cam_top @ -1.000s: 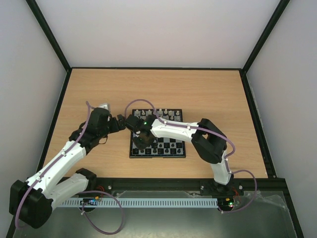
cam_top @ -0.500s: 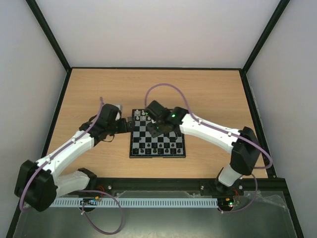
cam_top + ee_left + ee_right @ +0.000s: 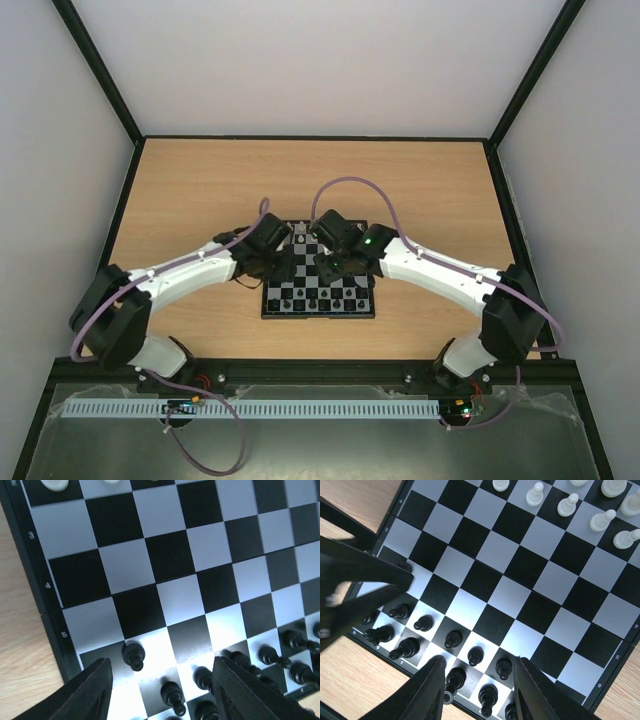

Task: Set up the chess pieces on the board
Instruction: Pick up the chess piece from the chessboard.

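Observation:
The board (image 3: 320, 314) lies in the middle of the table, with both grippers over it. Black chess pieces (image 3: 453, 639) fill its two near rows and white chess pieces (image 3: 568, 504) stand along the far side. My left gripper (image 3: 162, 680) hangs open over the near left corner. One black pawn (image 3: 133, 656) stands a square ahead of its row, just inside the left finger (image 3: 95, 690) and untouched. My right gripper (image 3: 479, 661) is open above the black pawn row, with nothing between its fingers (image 3: 427, 690). From above, the left gripper (image 3: 284, 265) and right gripper (image 3: 330, 264) sit close together.
Bare wooden table (image 3: 200, 190) surrounds the board. The left gripper's dark fingers (image 3: 365, 580) reach into the right wrist view at the left. Black frame rails (image 3: 320, 138) and white walls bound the table.
My left gripper has moved right, from the table beside the board to over its left side. My right gripper has pulled back from the near left corner towards the board's middle, its elbow swinging right.

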Robot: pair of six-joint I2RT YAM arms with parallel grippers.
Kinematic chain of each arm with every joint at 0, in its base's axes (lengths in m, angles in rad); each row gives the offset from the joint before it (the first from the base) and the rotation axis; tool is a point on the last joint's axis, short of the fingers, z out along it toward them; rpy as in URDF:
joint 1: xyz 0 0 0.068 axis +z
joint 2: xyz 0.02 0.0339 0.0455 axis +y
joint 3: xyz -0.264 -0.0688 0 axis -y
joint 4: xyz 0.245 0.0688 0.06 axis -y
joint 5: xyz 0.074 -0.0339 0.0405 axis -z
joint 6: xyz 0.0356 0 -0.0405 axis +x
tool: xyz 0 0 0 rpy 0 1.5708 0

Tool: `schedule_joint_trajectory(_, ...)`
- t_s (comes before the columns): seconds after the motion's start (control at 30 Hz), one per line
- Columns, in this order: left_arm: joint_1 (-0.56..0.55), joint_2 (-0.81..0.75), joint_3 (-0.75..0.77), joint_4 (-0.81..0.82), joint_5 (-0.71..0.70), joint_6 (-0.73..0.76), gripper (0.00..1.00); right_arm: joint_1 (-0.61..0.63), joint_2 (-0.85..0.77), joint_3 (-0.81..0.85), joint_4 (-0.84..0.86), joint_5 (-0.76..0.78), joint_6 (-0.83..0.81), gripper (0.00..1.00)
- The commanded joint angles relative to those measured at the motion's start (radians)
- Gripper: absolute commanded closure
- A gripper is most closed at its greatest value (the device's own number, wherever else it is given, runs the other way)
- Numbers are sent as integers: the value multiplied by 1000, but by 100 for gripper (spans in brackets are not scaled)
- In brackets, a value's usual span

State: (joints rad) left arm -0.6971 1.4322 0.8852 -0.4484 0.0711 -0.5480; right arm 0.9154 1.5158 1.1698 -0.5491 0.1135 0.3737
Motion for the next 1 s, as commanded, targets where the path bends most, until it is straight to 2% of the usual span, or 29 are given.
schedule_joint_trajectory(0.0,-42,76,55,-66,-85,-17,46,-5,-43,-25,6,-22,-1,61)
schedule_joint_trajectory(0.13,-59,121,63,-67,-103,-22,57,-6,-56,-40,11,-32,1,61)
schedule_joint_trajectory(0.23,-61,149,59,-61,-110,-22,61,-6,-61,-49,15,-38,1,61)
schedule_joint_trajectory(0.47,-61,189,72,-41,-123,-24,64,-5,-64,-56,19,-51,0,62)
schedule_joint_trajectory(0.6,-61,188,70,-45,-128,-25,74,-5,-68,-60,21,-48,1,62)
schedule_joint_trajectory(0.77,-62,166,63,-52,-132,-33,91,-6,-62,-62,22,-54,1,62)
schedule_joint_trajectory(0.87,-64,158,60,-64,-149,-37,97,-6,-60,-61,24,-56,1,62)
schedule_joint_trajectory(0.97,-66,144,60,-88,-177,-41,98,-5,-61,-61,24,-59,0,62)
